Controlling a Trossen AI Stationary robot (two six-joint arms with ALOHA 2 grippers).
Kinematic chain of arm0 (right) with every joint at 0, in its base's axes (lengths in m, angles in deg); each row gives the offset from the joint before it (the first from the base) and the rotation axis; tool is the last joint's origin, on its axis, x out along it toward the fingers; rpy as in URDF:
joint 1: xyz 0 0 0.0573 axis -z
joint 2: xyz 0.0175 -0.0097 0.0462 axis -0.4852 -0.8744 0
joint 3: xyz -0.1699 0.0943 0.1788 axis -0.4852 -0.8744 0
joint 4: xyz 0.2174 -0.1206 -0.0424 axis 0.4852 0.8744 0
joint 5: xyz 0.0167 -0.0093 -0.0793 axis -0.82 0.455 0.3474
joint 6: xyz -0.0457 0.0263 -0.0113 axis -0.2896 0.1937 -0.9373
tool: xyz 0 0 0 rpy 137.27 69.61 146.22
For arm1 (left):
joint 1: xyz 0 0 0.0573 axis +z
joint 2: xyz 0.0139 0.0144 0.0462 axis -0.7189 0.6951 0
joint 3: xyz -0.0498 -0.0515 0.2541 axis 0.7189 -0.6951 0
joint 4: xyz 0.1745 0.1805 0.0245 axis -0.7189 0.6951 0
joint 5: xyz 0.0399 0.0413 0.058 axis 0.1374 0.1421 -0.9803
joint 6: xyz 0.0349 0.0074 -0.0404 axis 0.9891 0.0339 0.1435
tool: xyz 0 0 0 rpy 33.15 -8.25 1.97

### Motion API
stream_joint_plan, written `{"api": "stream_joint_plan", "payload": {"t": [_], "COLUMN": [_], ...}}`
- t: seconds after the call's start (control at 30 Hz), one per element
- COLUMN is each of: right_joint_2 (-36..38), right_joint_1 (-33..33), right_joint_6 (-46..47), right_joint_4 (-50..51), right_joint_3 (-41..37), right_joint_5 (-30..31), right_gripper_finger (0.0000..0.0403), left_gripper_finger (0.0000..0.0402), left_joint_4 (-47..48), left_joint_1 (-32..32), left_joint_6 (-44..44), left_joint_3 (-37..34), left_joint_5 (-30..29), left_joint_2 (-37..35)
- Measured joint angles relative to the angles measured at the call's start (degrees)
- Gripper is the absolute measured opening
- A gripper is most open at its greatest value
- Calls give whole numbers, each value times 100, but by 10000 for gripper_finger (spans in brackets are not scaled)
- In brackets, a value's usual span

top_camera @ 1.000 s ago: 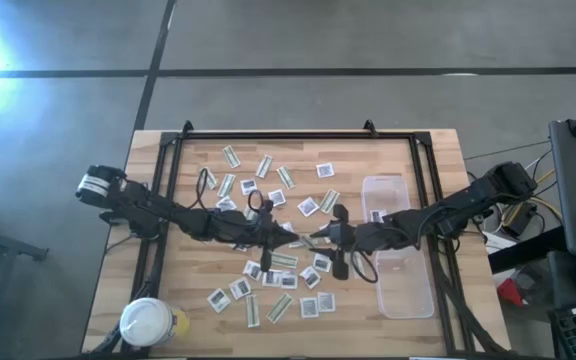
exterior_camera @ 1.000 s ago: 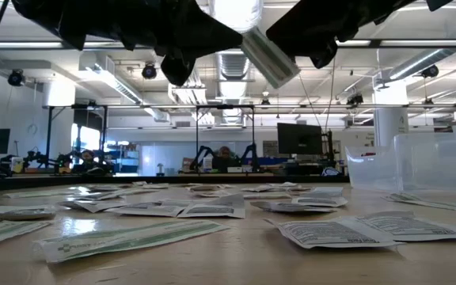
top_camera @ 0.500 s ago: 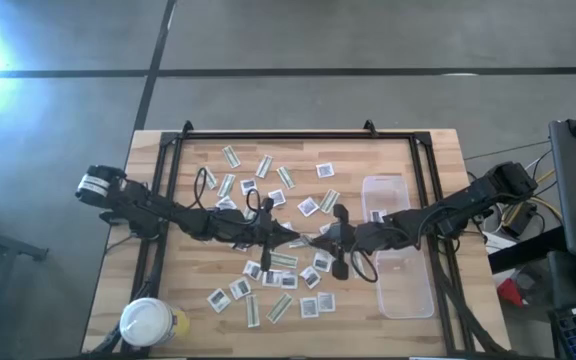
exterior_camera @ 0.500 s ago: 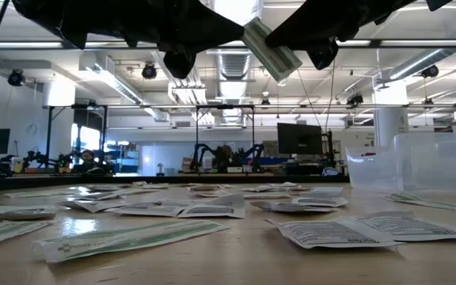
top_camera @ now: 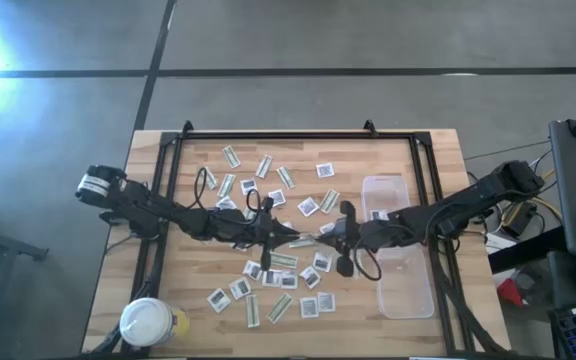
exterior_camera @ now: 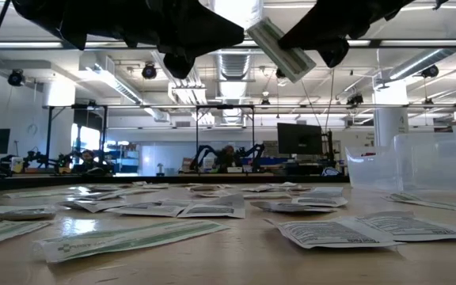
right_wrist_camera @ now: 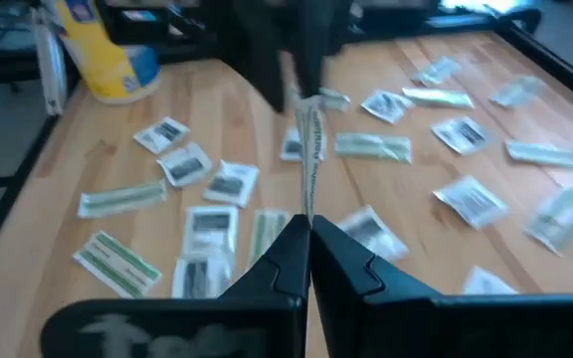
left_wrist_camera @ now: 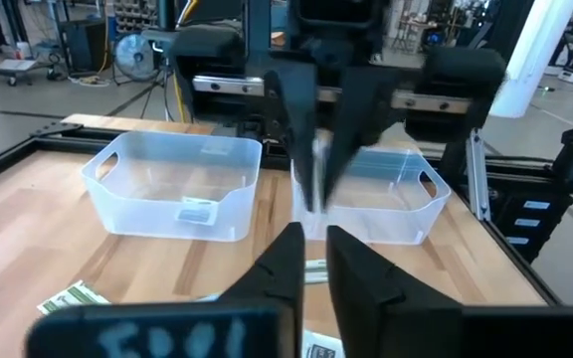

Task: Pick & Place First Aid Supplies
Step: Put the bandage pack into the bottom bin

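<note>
High over the middle of the table a narrow green-and-white strip packet (exterior_camera: 279, 49) hangs between my two grippers. My right gripper (right_wrist_camera: 306, 234) is shut on it. My left gripper (left_wrist_camera: 311, 254) faces it from the left, slightly open, its fingers on either side of the strip's other end; I see no touch. Several more first aid supplies (top_camera: 273, 262), square white packets and pale green strips, lie flat and scattered on the wooden table (top_camera: 438, 160) below. My right gripper pinches one end of the strip (right_wrist_camera: 309, 204) between its two fingers. The fingers come level from the table's right side and lie along the strip. The strip sticks out ahead of them toward the left gripper, edge up, tilted and lifted clear of the table.
Two clear plastic tubs (top_camera: 386, 197) (top_camera: 408, 285) stand side by side at the table's right; the far one holds a packet (left_wrist_camera: 197, 211). A white-lidded round jar (top_camera: 146, 322) stands at the near left corner. A black frame (top_camera: 278, 133) rims the table.
My right gripper has shut on the strip and drawn a little toward the table's right edge. The strip has gone with it, still high above the table, away from my left gripper's fingers.
</note>
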Motion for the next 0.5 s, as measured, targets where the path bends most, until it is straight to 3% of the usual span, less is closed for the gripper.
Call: {"api": "stream_joint_plan", "payload": {"t": [0.27,0.5], "right_joint_2": [765,1433], "right_joint_1": [-15,-43], "right_joint_6": [754,1690], "right_joint_4": [1528,2831], "right_joint_3": [-2,-2], "right_joint_5": [8,-549], "right_gripper_finger": [8,8], "left_gripper_finger": [126,143], "left_joint_4": [25,327], "left_joint_1": [0,0], "left_joint_6": [-3,-12], "left_joint_3": [-4,-4], "left_joint_5": [-1,0], "left_joint_2": [0,0]}}
